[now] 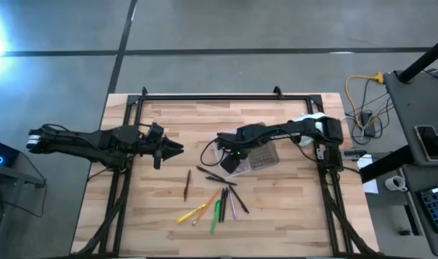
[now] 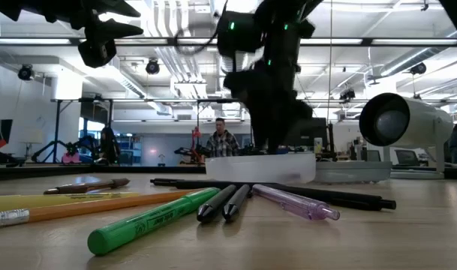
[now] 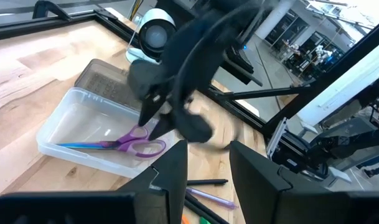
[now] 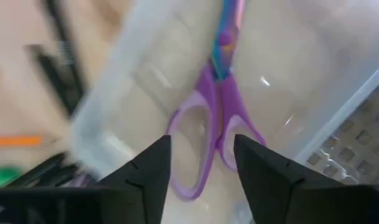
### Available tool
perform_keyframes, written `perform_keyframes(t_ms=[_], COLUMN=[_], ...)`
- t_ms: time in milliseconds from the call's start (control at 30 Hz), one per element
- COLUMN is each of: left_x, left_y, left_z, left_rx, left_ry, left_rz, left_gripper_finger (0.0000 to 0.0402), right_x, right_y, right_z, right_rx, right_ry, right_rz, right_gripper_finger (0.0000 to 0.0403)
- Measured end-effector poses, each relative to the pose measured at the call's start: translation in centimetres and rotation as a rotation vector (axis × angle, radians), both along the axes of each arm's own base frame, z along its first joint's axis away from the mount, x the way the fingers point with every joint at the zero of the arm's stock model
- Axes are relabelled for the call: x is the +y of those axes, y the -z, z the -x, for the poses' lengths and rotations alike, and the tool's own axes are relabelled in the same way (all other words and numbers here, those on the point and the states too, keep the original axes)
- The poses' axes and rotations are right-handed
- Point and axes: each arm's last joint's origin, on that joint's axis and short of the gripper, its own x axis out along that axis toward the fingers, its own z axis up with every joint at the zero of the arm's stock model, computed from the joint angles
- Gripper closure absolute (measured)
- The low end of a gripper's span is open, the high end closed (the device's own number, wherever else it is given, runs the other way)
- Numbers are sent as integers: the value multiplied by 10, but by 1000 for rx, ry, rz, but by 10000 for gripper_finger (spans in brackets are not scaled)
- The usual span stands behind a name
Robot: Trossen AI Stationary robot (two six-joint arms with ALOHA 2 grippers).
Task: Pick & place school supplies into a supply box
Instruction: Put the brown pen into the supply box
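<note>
The scissors point(image 3: 136, 142) lie flat inside the supply box point(image 3: 58, 124) near the table's point(image 1: 168, 122) middle, long axis along the tray, directly under the right gripper point(image 4: 201, 168), whose fingers stand apart and hold nothing, while the left gripper point(image 1: 177, 149) waits open toward the left edge.

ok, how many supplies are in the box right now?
1. The purple-handled scissors lie flat in the clear tray of the supply box, under the right gripper, which is open above them. Nothing else shows inside; pens remain on the table.
</note>
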Motion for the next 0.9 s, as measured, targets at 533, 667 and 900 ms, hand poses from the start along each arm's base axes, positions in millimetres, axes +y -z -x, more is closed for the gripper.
perform_keyframes(t_ms=[533,667,900], left_x=[-1,-3,-8], left_y=[6,20,58], left_z=[-8,-13,-11], left_rx=[37,171,559], left_ry=[7,43,-84], left_rz=[2,37,242], left_gripper_finger=[297,297,295], right_x=[70,85,100], right_y=[-39,-23,4], right_z=[61,72,96], right_rx=[76,148,283], right_ry=[-152,-98,-121], right_rz=[-17,-53,-52], right_gripper_finger=[226,227,227])
